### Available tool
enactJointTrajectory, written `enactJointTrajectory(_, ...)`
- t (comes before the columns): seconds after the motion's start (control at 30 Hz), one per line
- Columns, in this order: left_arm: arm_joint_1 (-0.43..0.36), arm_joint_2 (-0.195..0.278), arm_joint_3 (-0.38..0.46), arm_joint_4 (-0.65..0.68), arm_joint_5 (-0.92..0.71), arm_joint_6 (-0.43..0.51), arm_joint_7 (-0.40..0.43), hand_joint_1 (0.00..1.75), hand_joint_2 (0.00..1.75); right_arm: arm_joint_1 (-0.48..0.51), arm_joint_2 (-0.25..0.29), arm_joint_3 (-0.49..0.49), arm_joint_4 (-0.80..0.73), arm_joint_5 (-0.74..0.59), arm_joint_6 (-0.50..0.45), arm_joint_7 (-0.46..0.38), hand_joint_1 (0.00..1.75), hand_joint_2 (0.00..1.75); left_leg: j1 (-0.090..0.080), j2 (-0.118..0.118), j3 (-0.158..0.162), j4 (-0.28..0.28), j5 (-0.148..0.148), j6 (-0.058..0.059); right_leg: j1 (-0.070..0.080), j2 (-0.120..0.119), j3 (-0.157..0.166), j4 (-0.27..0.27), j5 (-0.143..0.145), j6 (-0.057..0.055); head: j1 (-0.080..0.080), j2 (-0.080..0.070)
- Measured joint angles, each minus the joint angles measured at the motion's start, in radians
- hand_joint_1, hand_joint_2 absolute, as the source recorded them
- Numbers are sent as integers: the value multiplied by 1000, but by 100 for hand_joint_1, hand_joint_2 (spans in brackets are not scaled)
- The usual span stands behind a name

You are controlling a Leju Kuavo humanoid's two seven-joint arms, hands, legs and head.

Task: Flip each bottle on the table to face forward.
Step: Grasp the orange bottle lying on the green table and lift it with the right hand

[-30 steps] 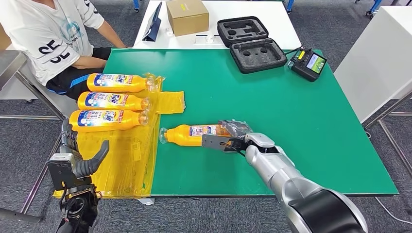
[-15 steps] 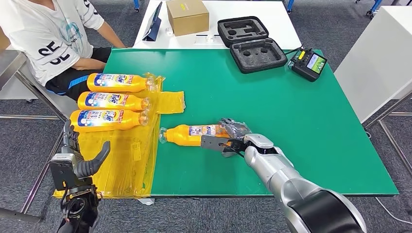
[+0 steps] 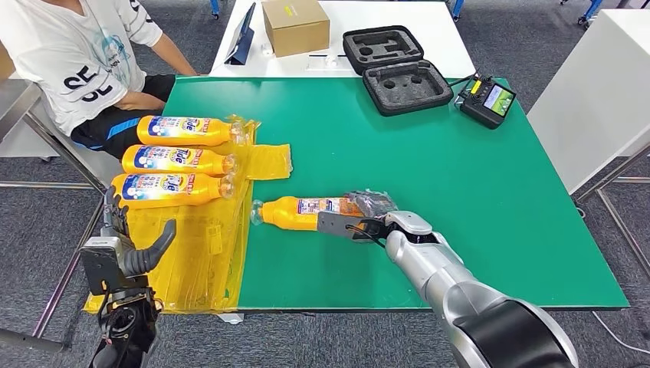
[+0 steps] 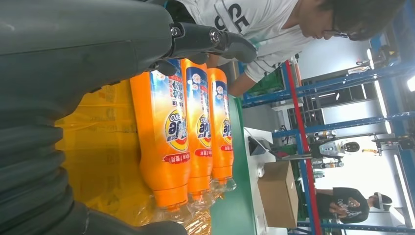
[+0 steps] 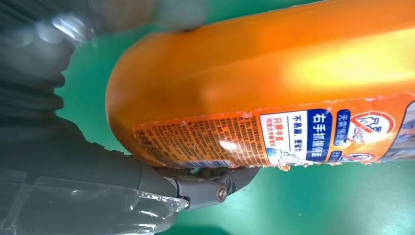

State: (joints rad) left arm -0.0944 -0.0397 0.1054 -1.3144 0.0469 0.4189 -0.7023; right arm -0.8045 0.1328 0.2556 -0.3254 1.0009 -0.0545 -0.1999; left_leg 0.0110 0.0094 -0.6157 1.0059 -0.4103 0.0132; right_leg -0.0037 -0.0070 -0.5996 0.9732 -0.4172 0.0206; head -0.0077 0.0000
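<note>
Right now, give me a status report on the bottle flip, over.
Right hand grips the lone bottle lying on the green table, back label showing. Left hand open, off the table. Three bottles lie on yellow film. Nothing obstructing.

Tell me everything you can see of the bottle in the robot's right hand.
The orange bottle looks like glossy plastic. It lies on its side on the green table, clear cap toward the yellow sheet. The back label of fine print shows. The right hand grips its base end, fingers against the label.
</note>
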Motion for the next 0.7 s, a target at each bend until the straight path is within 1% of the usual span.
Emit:
enactJointTrajectory(0.23, -8, 0, 0, 12, 2, 0, 0, 0, 175, 0, 0, -12, 2, -9, -1, -7, 175, 175, 0, 0, 0, 0, 0, 0, 0, 0, 0, 0, 0, 0, 0, 0)
enactJointTrajectory(0.43, -10, 0, 5, 14, 12, 7, 0, 0, 175, 1, 0, -14, 2, -24, -22, -48, 175, 175, 0, 0, 0, 0, 0, 0, 0, 0, 0, 0, 0, 0, 0, 0)
enactJointTrajectory(0.5, -7, 0, 7, 13, 17, 7, 0, 0, 175, 7, 3, -20, 0, -52, -51, -99, 175, 175, 0, 0, 0, 0, 0, 0, 0, 0, 0, 0, 0, 0, 0, 0)
enactJointTrajectory(0.63, 12, -4, 16, 6, 33, 2, 0, 0, 175, 29, 24, -69, -31, -205, -178, -305, 175, 175, 0, 0, -1, 0, 0, 0, 0, 0, -1, 0, 0, 0, 0, 0)
enactJointTrajectory(0.7, 24, -8, 20, -3, 39, -2, 0, 0, 175, 35, 39, -106, -55, -277, -222, -384, 175, 175, 0, 0, -1, 0, 0, 0, 0, 0, -1, 0, 0, 0, 0, 0)
